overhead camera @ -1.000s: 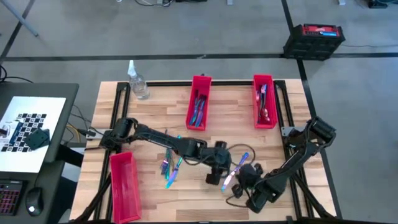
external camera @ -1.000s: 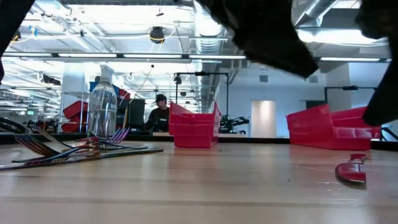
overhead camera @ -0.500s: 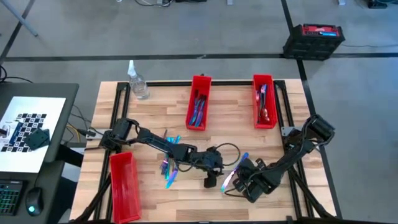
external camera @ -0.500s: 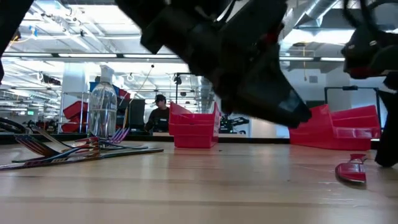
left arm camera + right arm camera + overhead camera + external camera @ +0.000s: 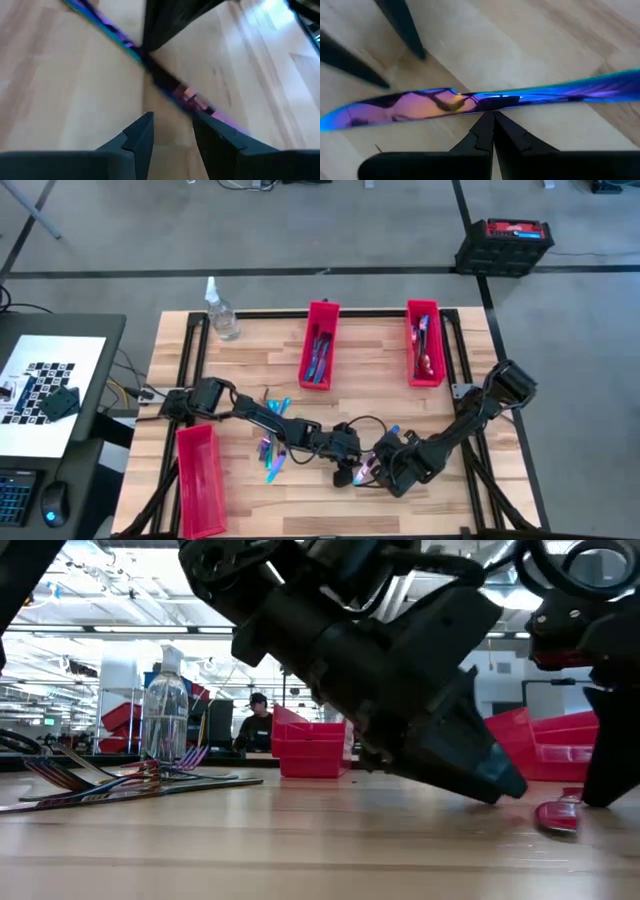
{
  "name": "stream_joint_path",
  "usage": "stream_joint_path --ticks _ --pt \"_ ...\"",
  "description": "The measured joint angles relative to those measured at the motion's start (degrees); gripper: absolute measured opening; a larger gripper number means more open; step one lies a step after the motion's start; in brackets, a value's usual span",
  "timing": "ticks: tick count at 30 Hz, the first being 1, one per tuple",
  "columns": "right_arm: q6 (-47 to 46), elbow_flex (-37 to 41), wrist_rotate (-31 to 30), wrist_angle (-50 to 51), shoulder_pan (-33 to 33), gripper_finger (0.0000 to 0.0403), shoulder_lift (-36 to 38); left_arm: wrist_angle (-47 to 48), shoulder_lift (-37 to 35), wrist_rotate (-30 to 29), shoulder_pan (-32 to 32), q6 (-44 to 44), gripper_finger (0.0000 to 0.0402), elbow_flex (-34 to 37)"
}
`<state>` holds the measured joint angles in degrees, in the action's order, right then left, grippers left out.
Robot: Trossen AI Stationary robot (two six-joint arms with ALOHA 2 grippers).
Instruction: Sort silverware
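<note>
Both pincers converge on one loose knife (image 5: 372,465) lying flat on the counter (image 5: 450,500), front centre. Right pincer (image 5: 493,120) is closed, tips touching the blade, likely pinning it. Left pincer (image 5: 172,125) is slightly parted, empty, poised over it.

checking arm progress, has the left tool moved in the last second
Yes. In the high view the left tool has slid toward the table's near edge, away from the middle red bin, closing on the lone utensil beside the right tool.
</note>
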<state>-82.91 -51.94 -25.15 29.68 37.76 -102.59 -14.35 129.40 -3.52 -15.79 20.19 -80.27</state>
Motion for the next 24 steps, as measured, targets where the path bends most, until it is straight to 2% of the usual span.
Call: stream_joint_path --ticks 6,15,20,24 --pt "7.51 0.04 -0.02 -4.66 -3.7 0.0 -0.48 -2.73 0.21 -0.3 -0.91 -0.3 0.0127 -0.04" --pt "24.69 0.28 -0.64 -12.19 -8.38 0.0 -0.89 -7.14 2.97 -1.06 -1.73 -0.17 0.0127 -0.57" --pt "25.95 0.31 -0.84 -9.22 -8.69 0.0 1.51 -3.08 0.33 -1.45 -1.38 -3.4 0.0127 -0.57" --pt "25.39 0.09 -0.64 -9.39 -7.01 0.0 6.86 1.1 -4.39 -2.02 -1.27 -9.51 0.0127 -0.97"
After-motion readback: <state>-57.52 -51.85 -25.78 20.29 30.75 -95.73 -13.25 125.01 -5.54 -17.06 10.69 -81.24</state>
